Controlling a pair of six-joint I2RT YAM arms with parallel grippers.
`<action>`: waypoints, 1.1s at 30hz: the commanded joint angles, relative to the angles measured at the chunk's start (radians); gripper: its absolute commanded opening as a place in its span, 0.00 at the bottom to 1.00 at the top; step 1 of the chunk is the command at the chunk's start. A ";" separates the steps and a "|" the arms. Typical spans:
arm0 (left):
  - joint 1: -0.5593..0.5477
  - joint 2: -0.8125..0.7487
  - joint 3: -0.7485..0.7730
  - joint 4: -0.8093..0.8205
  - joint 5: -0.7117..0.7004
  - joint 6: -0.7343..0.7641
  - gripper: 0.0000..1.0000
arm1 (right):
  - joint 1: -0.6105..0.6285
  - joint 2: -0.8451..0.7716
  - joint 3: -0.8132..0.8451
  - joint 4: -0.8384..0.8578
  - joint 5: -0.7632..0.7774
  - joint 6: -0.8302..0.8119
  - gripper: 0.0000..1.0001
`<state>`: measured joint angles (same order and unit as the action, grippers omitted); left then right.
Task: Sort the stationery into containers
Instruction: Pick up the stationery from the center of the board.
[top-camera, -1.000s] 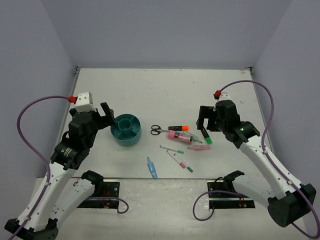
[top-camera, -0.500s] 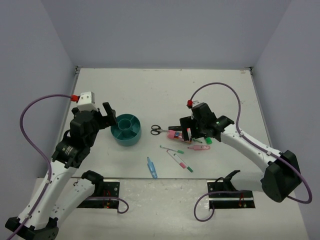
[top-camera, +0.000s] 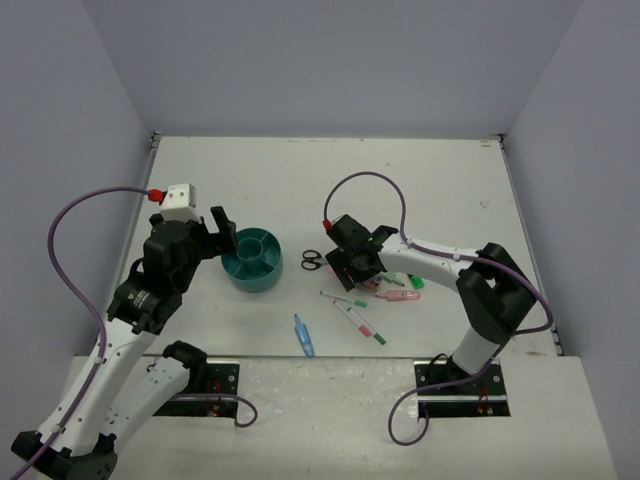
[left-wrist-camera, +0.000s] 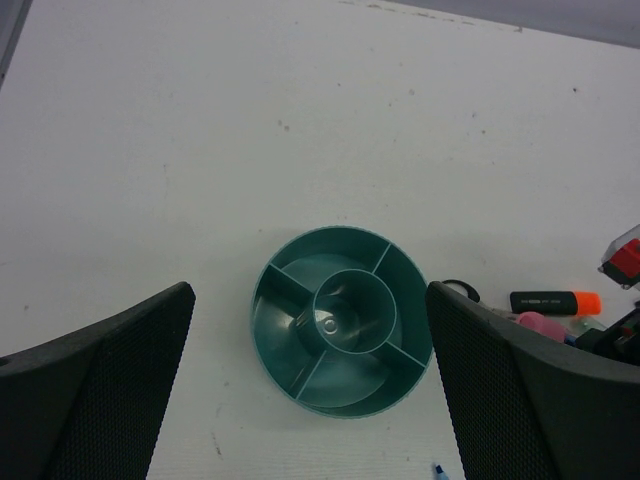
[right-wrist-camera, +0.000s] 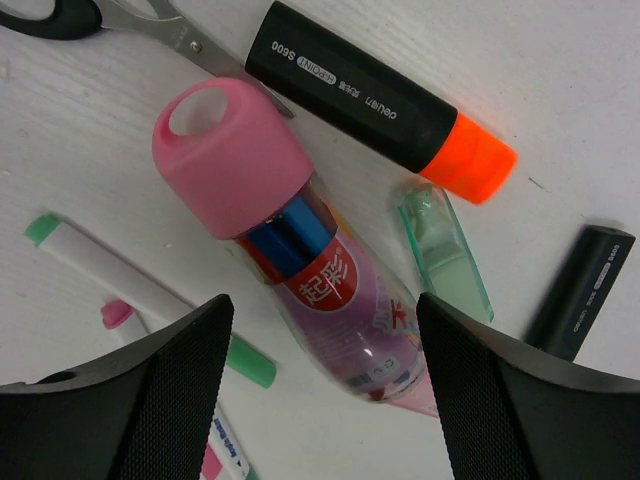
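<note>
The round teal organizer (top-camera: 252, 262) stands left of centre; in the left wrist view its compartments (left-wrist-camera: 300, 345) hold nothing. My left gripper (top-camera: 222, 230) hovers open just left of and above it. The stationery lies to its right. My right gripper (right-wrist-camera: 322, 312) is low over the pink tube (right-wrist-camera: 300, 250), open, one finger on each side with gaps. Beside the tube lie an orange-capped highlighter (right-wrist-camera: 370, 95), scissors (top-camera: 312, 260), a clear green pen (right-wrist-camera: 445, 250) and a black highlighter (right-wrist-camera: 580, 290).
Thin white pens (top-camera: 345, 298) (top-camera: 362, 325) lie nearer the front edge, with a light-blue pen (top-camera: 304, 336) closest to the bases. A green-capped highlighter (top-camera: 413, 281) and a pink item (top-camera: 398, 296) sit right of my right gripper (top-camera: 353, 266). Grey walls enclose the table.
My right arm has swung left from the green-capped highlighter to over the pink tube, and its jaws have narrowed somewhat. The left arm has barely moved.
</note>
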<state>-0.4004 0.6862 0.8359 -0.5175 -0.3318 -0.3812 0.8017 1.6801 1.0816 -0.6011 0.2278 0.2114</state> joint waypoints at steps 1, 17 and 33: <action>0.005 -0.001 -0.004 0.040 0.031 0.031 1.00 | 0.038 0.034 0.040 -0.025 0.097 -0.033 0.74; 0.005 -0.006 -0.006 0.039 0.041 0.033 1.00 | 0.062 0.091 0.022 0.016 0.038 -0.028 0.56; 0.006 0.001 -0.002 0.034 0.036 0.023 1.00 | 0.062 0.027 0.023 0.029 0.043 -0.016 0.02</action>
<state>-0.4004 0.6872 0.8356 -0.5163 -0.3099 -0.3778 0.8574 1.7768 1.0958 -0.5955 0.2647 0.1828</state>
